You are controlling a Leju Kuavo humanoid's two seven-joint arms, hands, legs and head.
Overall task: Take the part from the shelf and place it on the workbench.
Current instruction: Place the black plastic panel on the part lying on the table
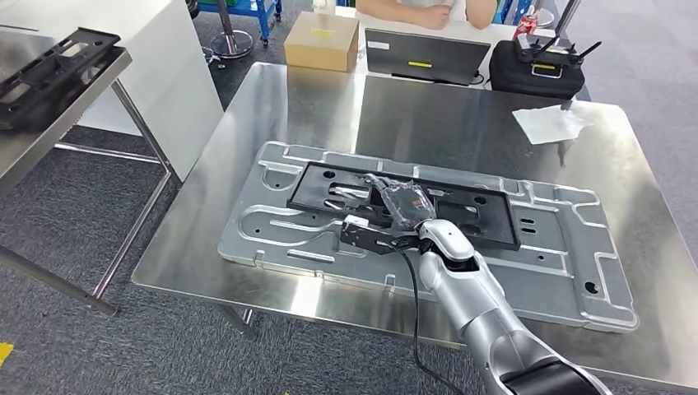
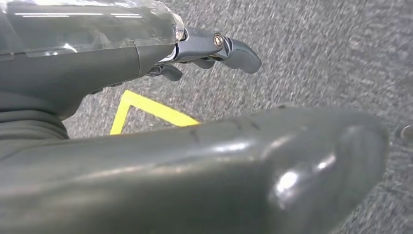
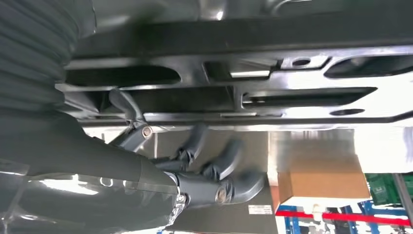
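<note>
Right hand on the black frame, which lies on the workbench.

The right hand (image 1: 401, 204) rests over the middle of the black frame (image 1: 481, 216), its fingers (image 3: 224, 163) loosely spread; whether it grips I cannot tell. The frame lies flat on a grey metal plate (image 1: 568, 263) on the steel workbench (image 1: 329, 107). The left hand (image 2: 214, 51) hangs over grey carpet (image 2: 316, 53), fingers extended, holding nothing.

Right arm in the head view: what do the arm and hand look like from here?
The right arm has a glossy silver shell in rounded segments with a black section near the picture's lower edge. A thin black cable runs along it. The right hand is dark grey to black, with a clear glossy wrap over its back.
</note>
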